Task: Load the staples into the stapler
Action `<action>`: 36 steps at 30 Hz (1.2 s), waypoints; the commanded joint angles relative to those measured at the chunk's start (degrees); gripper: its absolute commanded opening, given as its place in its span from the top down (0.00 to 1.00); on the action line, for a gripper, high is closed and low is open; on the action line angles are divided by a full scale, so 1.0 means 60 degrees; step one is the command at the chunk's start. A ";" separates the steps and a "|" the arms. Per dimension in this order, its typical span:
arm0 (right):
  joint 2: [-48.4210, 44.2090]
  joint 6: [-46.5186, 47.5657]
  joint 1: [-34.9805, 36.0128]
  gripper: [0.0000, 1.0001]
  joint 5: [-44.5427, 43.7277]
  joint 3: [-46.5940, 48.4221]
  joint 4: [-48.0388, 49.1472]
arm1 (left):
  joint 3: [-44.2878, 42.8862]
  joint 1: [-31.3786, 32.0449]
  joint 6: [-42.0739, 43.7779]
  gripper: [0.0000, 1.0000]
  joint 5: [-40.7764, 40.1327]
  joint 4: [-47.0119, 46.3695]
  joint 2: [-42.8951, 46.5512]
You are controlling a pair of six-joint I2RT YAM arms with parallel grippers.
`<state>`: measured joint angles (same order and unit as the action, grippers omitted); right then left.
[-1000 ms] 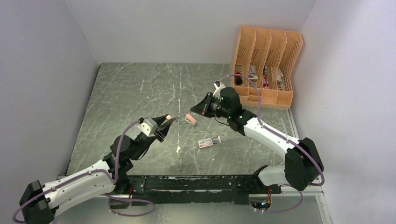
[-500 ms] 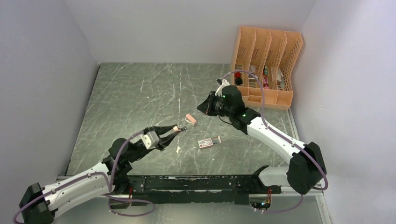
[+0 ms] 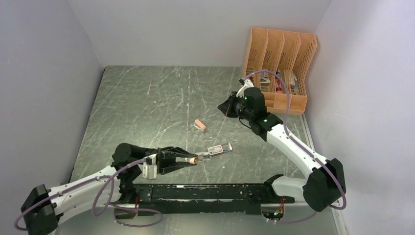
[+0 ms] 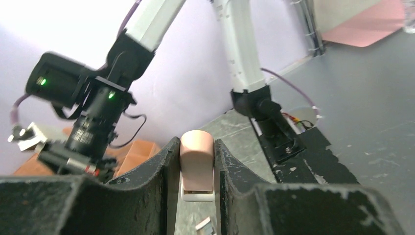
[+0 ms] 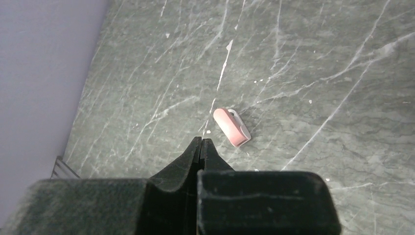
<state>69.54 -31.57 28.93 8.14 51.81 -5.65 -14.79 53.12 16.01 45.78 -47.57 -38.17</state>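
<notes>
Left pincer [image 3: 192, 159]: you are clamping the stapler [image 4: 197, 164] between both fingers, its pink end poking out past the tips. You are carrying the pincer high over the table [image 3: 147, 103]. The staples [image 3: 219, 149], in their red-and-white box, are lying flat on the table below those tips; box and stapler are not touching.

Right pincer [image 5: 201, 143]: you are holding it pressed together on nothing, raised off the table. A second stapler [image 5: 232, 127] is lying just beyond its tips, slightly to their right in the wrist view, apart from them.
</notes>
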 commanded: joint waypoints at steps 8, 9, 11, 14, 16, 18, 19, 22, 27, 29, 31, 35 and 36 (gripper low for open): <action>-0.0320 0.0426 -0.0531 1.00 0.0294 -0.0456 -0.0040 | -0.1280 0.0008 -0.0526 0.93 0.3264 -0.2277 -0.1623; -0.0321 0.0441 -0.0561 1.00 0.0320 -0.0481 -0.0016 | -0.1345 0.0008 -0.0661 0.93 0.3387 -0.2511 -0.1768; -0.0309 0.0464 -0.0610 1.00 0.0401 -0.0520 0.0017 | -0.1546 0.0008 -0.0859 0.93 0.3701 -0.2870 -0.2052; -0.0270 0.0484 -0.0665 1.00 0.0510 -0.0531 0.0048 | -0.1822 0.0010 -0.1099 0.93 0.4094 -0.3264 -0.2422; -0.0287 0.0499 -0.0677 1.00 0.0536 -0.0548 0.0061 | -0.1993 0.0016 -0.1009 0.93 0.4243 -0.3149 -0.2523; -0.0303 0.0494 -0.0697 1.00 0.0543 -0.0572 0.0074 | -0.2119 0.0023 -0.0777 0.93 0.4373 -0.2783 -0.2570; -0.0309 0.0495 -0.0715 1.00 0.0543 -0.0585 0.0077 | -0.2172 0.0023 -0.0614 0.93 0.4414 -0.2571 -0.2562; -0.0298 0.0483 -0.0741 1.00 0.0562 -0.0615 0.0097 | -0.2388 0.0023 -0.0168 0.93 0.4527 -0.1944 -0.2579; -0.0257 0.0479 -0.0753 1.00 0.0614 -0.0594 0.0096 | -0.2420 0.0024 0.0261 0.93 0.4465 -0.1451 -0.2612; -0.0266 0.0471 -0.0763 1.00 0.0611 -0.0597 0.0078 | -0.2315 0.0023 0.0356 0.93 0.4294 -0.1344 -0.2511; -0.0265 0.0454 -0.0770 1.00 0.0628 -0.0615 0.0077 | -0.2204 0.0024 0.0537 0.93 0.4030 -0.1137 -0.2373; -0.0224 0.0443 -0.0778 1.00 0.0703 -0.0659 0.0106 | -0.1778 0.0023 0.1076 0.93 0.3061 -0.0124 -0.1886; -0.0208 0.0434 -0.0778 1.00 0.0717 -0.0655 0.0107 | -0.1503 0.0018 0.1140 0.93 0.2754 0.0024 -0.1753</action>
<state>68.82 -29.45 24.80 11.49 49.01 -5.89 -27.07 53.12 18.17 67.68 -52.45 -51.51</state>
